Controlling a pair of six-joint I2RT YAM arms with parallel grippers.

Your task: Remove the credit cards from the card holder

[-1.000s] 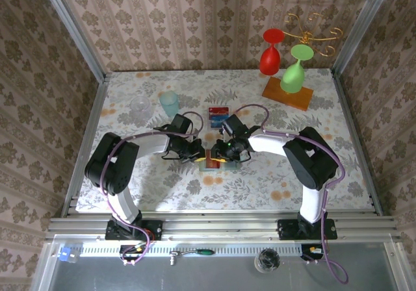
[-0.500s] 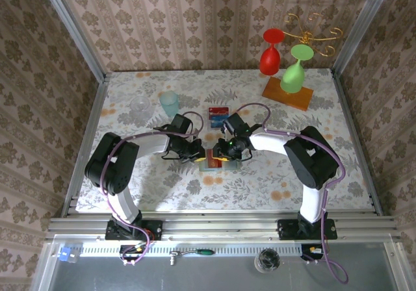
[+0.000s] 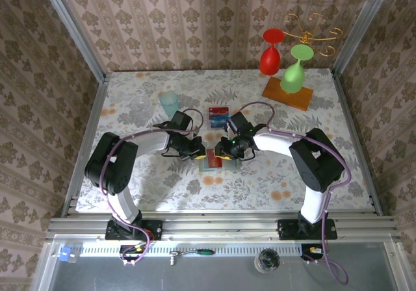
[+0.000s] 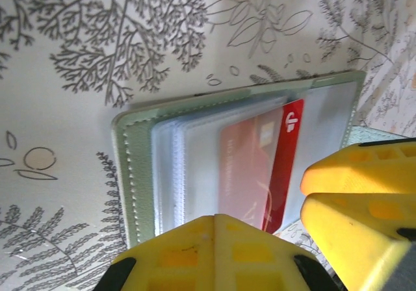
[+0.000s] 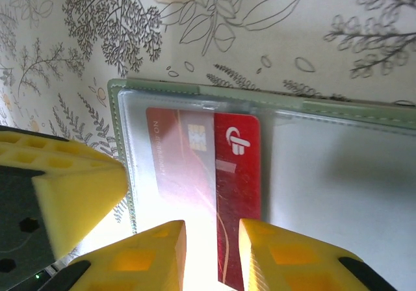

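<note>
Card holder [image 4: 133, 174] lies open and flat at mid-table [image 3: 162, 193], betw. the tips of both arms. The cover is soft-looking, matte grey-green w/ rounded corners and a row of stitches along the rim. Inside is a stack of clear, slightly frosted plastic sleeves.

Red card [image 5: 237, 174] sits in the top sleeve. It's a thin, glossy rectangle w/ a white logo. One strip of it shows bare and bright red. The rest looks pale pink under the plastic, w/ the chip showing through.

L gripper [image 4: 214, 232] has blocky yellow fingers w/ moulded hollows, pressed tight together w/ nothing seen betw. them. In its wrist view the tip is at the holder's 6 o'clock edge.

R gripper [image 5: 212, 239] has the same yellow fingers, a narrow gap apart. In its wrist view they're at 6 o'clock of the red card, and the card lies flat under the gap. Can't tell if the tips pinch anything.

Top view, from the holder:
- 12 o'clock, near: two cards [image 3: 218, 117], lying flat, one red and one blue.
- 10–11 o'clock: clear glass [image 3: 140, 104] and teal cup [image 3: 169, 101].
- 1–2 o'clock, well apart: red goblet [image 3: 270, 56] and green goblet [image 3: 294, 73], both bowl-down, by a wood slab [image 3: 288, 93] w/ a thin gold wire rack [image 3: 312, 28] behind.

The tabletop has a pale floral print.
</note>
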